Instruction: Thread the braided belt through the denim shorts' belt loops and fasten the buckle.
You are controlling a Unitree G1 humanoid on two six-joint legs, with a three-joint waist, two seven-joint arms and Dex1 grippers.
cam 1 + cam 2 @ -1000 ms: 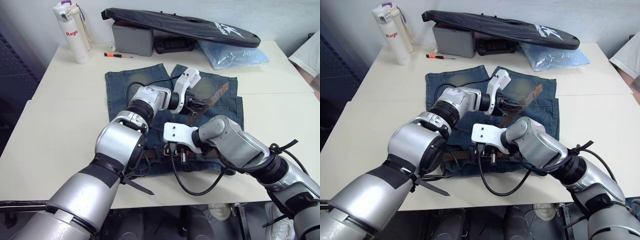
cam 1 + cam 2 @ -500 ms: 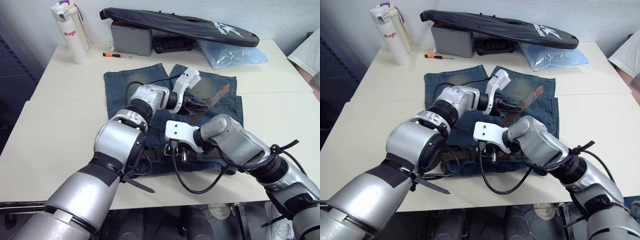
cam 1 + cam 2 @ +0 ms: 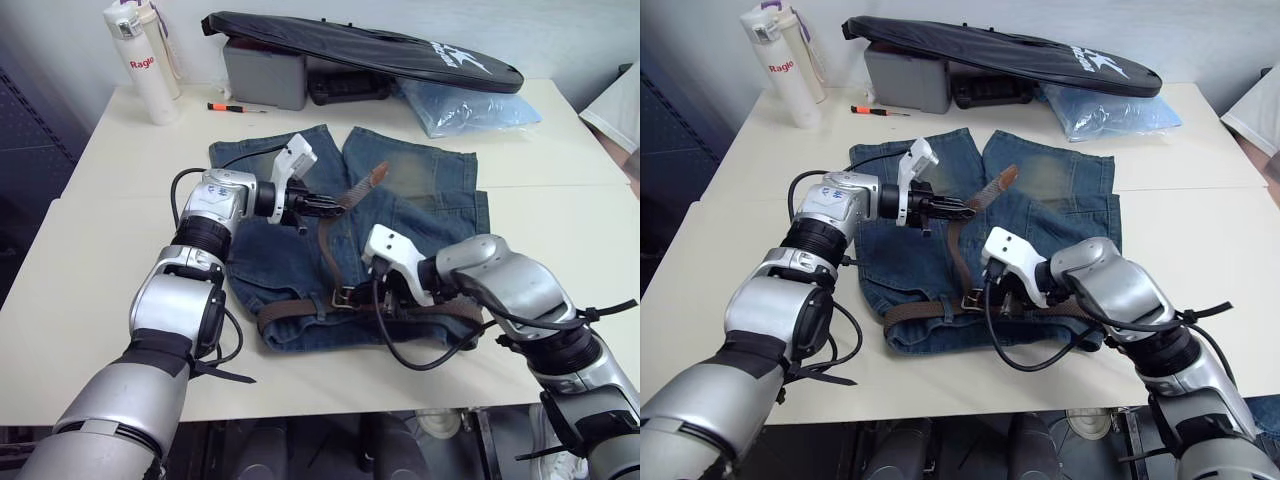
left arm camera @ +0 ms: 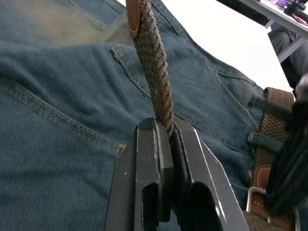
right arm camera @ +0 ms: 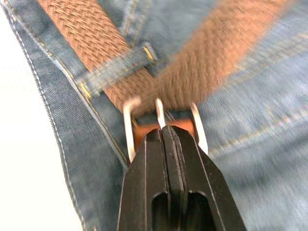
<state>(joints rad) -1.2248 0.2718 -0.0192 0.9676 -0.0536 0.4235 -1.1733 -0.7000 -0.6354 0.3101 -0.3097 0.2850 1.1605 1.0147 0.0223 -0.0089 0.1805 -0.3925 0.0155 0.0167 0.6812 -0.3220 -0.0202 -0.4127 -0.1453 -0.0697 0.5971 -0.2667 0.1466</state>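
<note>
The denim shorts [image 3: 420, 205] lie flat on the table, waistband toward me. The braided belt [image 3: 300, 311] runs along the waistband under a belt loop [image 5: 120, 67], and its free end rises up across the shorts to the tan tip [image 3: 378, 172]. My left gripper [image 3: 324, 203] is shut on that free end a little below the tip, as the left wrist view shows with the strap between the fingers [image 4: 144, 144]. My right gripper [image 3: 382, 299] is shut on the belt's leather tab just behind the silver buckle [image 5: 129, 126] at mid waistband.
At the back of the table stand a white bottle [image 3: 140, 62], a grey box [image 3: 264, 76], a black bag [image 3: 370, 50] and a blue plastic bag [image 3: 470, 106]. An orange screwdriver [image 3: 232, 107] lies near the bottle. The table's front edge is close below the waistband.
My left gripper has swung to the left with the belt's free end, so the strap now stands more upright over the left leg. The right gripper has shifted slightly right at the buckle.
</note>
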